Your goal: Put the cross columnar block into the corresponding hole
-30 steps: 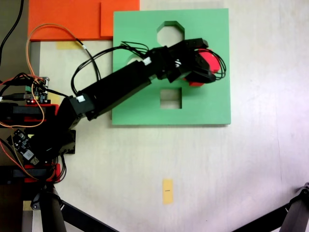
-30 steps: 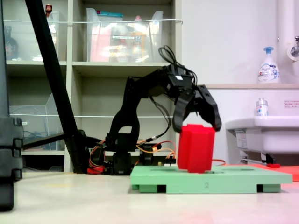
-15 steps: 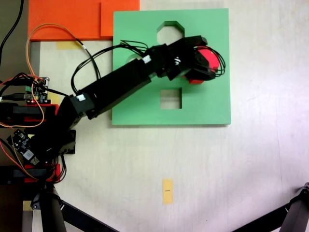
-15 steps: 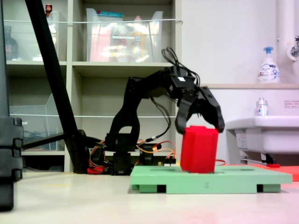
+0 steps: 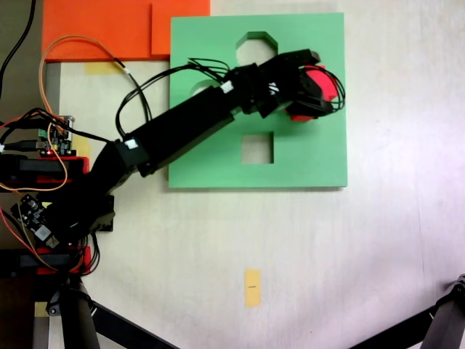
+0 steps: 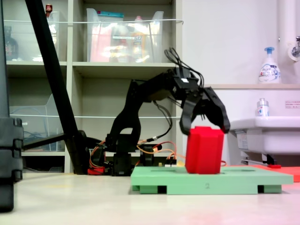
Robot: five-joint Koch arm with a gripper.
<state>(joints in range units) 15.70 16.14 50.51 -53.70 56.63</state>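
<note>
One green foam board (image 6: 211,180) is lying flat under the gripper (image 6: 205,130), whose jaws are straddling the top of the cross columnar block (image 6: 203,150), apparently pinching it. The block is standing upright on the board directly beneath the fingers. The corresponding hole is hidden below, so misaligned arms risk jamming on the rim or tipping the block.

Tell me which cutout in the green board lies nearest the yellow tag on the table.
The square cutout: in the first exterior view it sits lowest on the green board, closest to the yellow tag; the octagonal cutout is at the far edge.
</note>
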